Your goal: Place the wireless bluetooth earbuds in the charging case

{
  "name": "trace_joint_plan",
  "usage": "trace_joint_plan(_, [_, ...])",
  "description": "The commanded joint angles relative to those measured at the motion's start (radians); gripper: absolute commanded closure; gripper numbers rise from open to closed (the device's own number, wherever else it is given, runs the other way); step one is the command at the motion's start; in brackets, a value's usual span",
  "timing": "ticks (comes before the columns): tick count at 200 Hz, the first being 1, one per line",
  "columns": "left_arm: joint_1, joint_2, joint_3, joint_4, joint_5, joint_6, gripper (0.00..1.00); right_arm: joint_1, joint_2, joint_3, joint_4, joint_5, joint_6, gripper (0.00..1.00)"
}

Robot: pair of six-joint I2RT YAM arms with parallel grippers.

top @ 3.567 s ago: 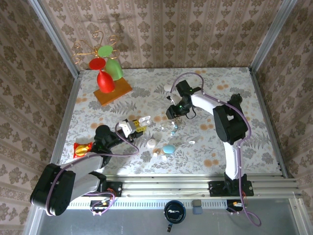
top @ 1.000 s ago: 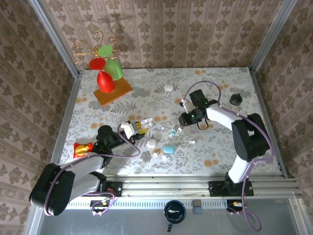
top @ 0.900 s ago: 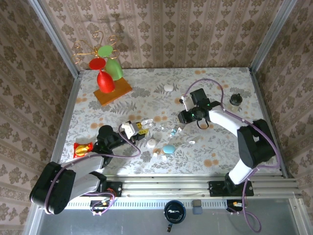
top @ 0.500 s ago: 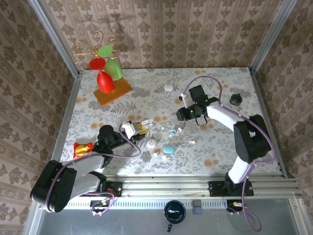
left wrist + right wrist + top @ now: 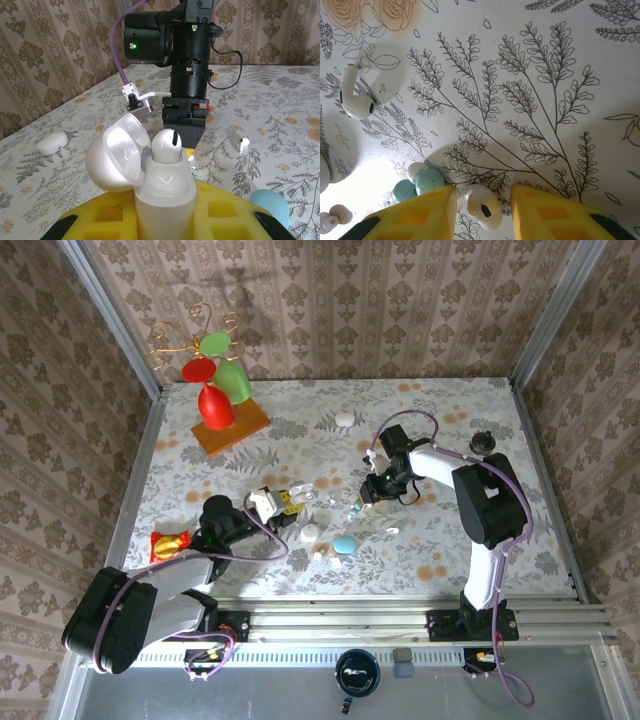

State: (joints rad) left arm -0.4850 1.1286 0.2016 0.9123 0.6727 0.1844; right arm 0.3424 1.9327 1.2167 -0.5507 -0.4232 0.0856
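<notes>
One earbud (image 5: 167, 145) sits upright in the open charging case (image 5: 162, 200), which the left fingers (image 5: 227, 220) clamp from both sides with its lid tipped back. The right fingers (image 5: 550, 212) stand apart, low over the bench (image 5: 545, 125). A loose white earbud (image 5: 481, 206) lies between them, close to one pad and not yet pinched. A teal earbud (image 5: 422, 182) lies just outside that same pad, and another white earbud (image 5: 354, 97) rests farther off beyond it. The job looks partly done: that earbud must be gripped, carried to the case and seated.
</notes>
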Motion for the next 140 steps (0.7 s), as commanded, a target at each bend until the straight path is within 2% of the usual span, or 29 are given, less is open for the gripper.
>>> trace_joint_plan(1, [-0.007,0.003,0.029,0.018,0.011,0.004,0.99,0.001,0.030,0.011,-0.042,-0.009,0.014,0.70])
trace_joint_plan(26, [-0.007,0.007,0.035,0.015,0.018,0.007,0.99,0.002,0.038,0.018,-0.043,-0.015,0.022,0.75])
trace_joint_plan(60, [-0.007,0.005,0.032,0.014,0.016,0.006,0.99,0.001,0.010,0.004,-0.046,-0.027,0.022,0.76])
trace_joint_plan(99, [-0.007,0.016,0.038,0.020,0.021,0.008,0.99,0.002,-0.015,-0.014,-0.030,0.015,0.022,0.83])
trace_joint_plan(126, [-0.007,0.034,0.042,0.035,0.027,0.001,0.99,0.007,-0.077,-0.048,0.046,0.053,0.020,0.84])
trace_joint_plan(140, [-0.010,0.044,0.043,0.041,-0.009,-0.007,0.99,0.012,-0.138,-0.081,0.107,0.081,0.016,0.83])
